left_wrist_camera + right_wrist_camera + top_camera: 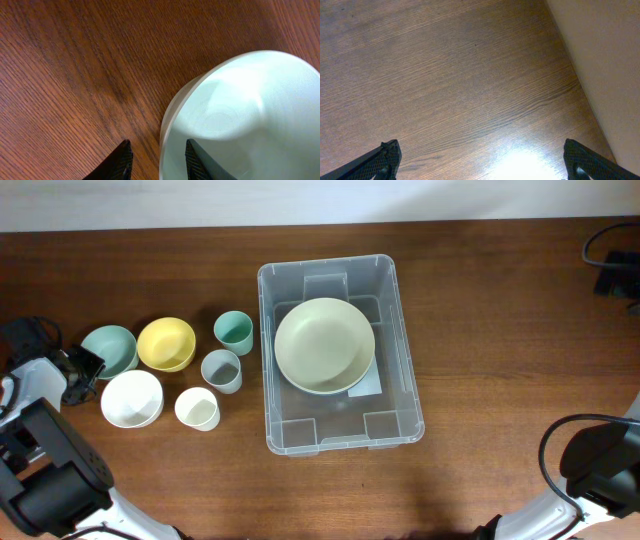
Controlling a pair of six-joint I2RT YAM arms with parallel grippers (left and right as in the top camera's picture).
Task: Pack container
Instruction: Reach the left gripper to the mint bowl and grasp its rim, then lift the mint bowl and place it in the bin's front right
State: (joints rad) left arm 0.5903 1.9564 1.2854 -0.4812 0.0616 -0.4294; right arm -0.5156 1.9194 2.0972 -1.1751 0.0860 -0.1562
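Nearest, left claw (159, 162) narrow, astride the rim of a pale green round bowl (240, 115), gaps either side; right claw (482, 165) wide above bare brown wooden surface (470, 75). Farther off, mid-surface: large clear plastic rectangular container (268, 380), with a big pale green round dish (325, 345) inside.

Light falls evenly from above on the desk (480, 300), moderately bright, and shadows are faint and soft. The left wrist view is sharp on the wood grain, but the inside of the bowl (240, 115) is nearly washed out and the fingers (120, 162) are black silhouettes. In the right wrist view a white glare lies on the desk at the lower edge.
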